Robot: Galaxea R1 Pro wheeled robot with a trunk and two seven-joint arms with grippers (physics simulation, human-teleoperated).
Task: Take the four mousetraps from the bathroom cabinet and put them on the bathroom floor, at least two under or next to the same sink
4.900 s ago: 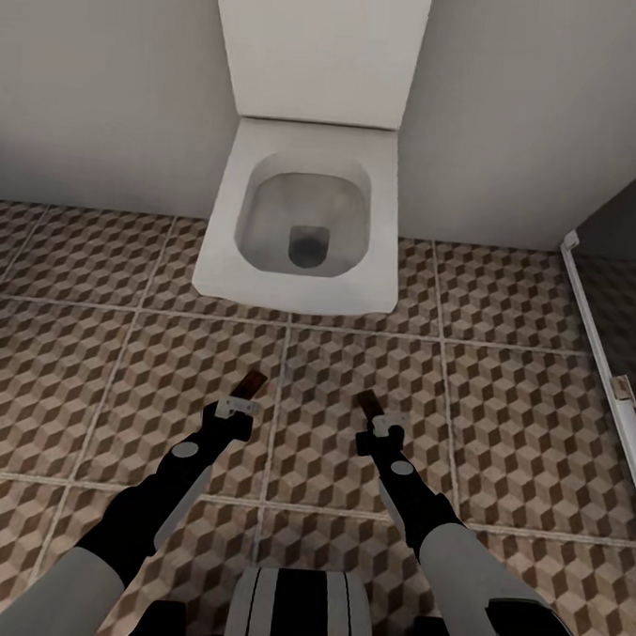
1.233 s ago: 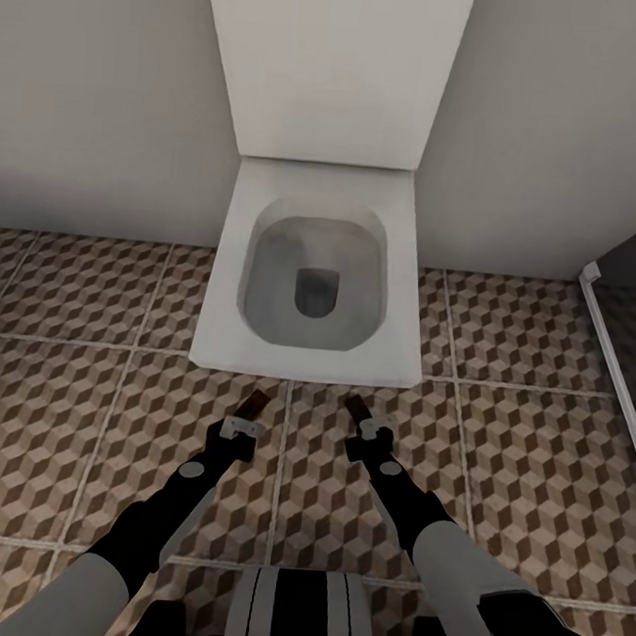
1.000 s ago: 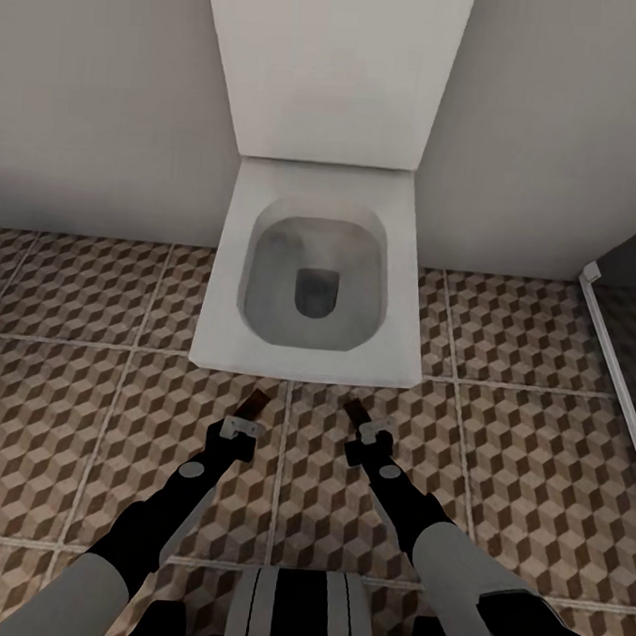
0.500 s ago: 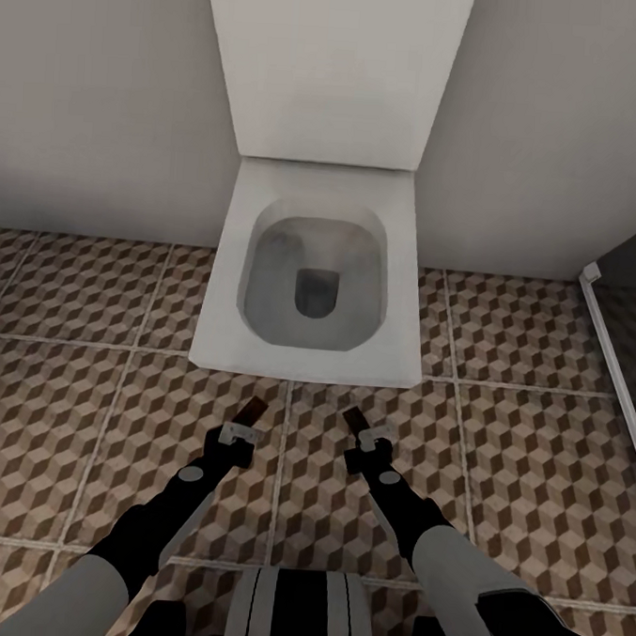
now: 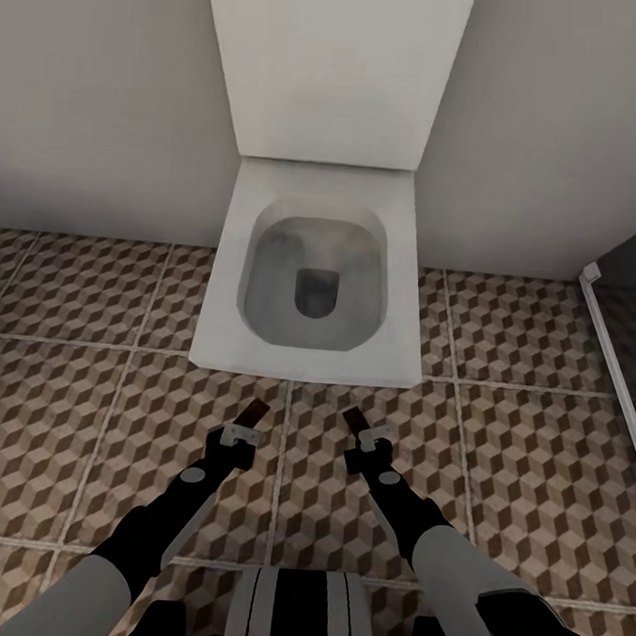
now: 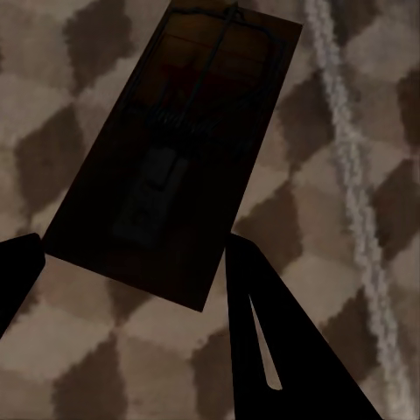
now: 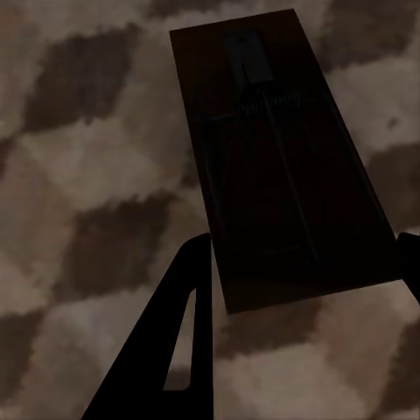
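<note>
Left end effector was clamped on one mousetrap, fingers at its near end. Right end effector gripped a second mousetrap likewise. Both were held over the bathroom floor, just in front of toilet, approx. either side of a grout line.

A white toilet stands against a plain pale wall on cube-patterned tiles.

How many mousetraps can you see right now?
2. One mousetrap is held in the left gripper and the other mousetrap in the right gripper, both just above the tiled floor before the toilet. Others may be elsewhere.
</note>
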